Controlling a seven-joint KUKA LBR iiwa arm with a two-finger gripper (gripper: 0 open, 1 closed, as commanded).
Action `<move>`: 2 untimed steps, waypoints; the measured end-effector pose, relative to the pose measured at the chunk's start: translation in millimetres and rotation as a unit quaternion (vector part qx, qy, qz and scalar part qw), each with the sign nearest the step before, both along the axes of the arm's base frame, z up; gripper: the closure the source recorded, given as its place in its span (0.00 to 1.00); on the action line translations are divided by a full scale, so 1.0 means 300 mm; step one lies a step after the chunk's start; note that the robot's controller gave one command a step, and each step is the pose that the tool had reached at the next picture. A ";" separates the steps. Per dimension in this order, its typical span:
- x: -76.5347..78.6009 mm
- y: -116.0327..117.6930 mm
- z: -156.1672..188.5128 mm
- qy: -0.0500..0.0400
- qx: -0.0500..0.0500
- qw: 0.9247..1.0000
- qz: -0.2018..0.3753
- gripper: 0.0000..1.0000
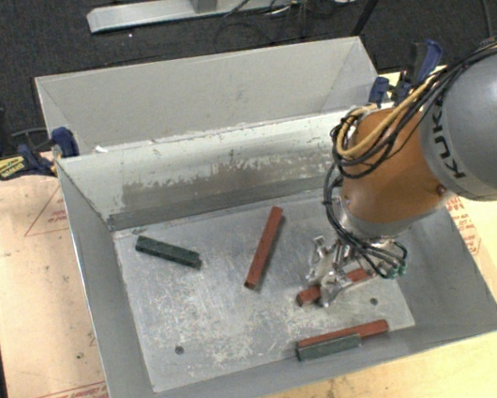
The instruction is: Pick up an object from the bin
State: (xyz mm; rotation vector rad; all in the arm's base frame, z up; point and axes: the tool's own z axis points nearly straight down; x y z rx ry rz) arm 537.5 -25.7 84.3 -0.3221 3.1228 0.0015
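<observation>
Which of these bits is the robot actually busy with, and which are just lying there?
In the job: gripper; small red stick directly beneath it, at right.

Lying about: dark green bar, far left; reddish-brown bar, tilted, middle; red bar and green bar, side by side along the near edge.

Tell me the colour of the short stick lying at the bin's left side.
The stick is dark green, clearest in the camera view.

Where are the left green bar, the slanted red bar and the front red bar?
Left green bar [167,252]: camera view, its middle.
Slanted red bar [265,247]: camera view, its middle.
Front red bar [346,332]: camera view, its middle.
</observation>
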 end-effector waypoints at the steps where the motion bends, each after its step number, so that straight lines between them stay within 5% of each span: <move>1: 0.000 0.000 0.000 0.000 0.000 1.000 0.000 1.00; 2: -0.035 0.007 0.420 0.000 0.000 1.000 0.006 1.00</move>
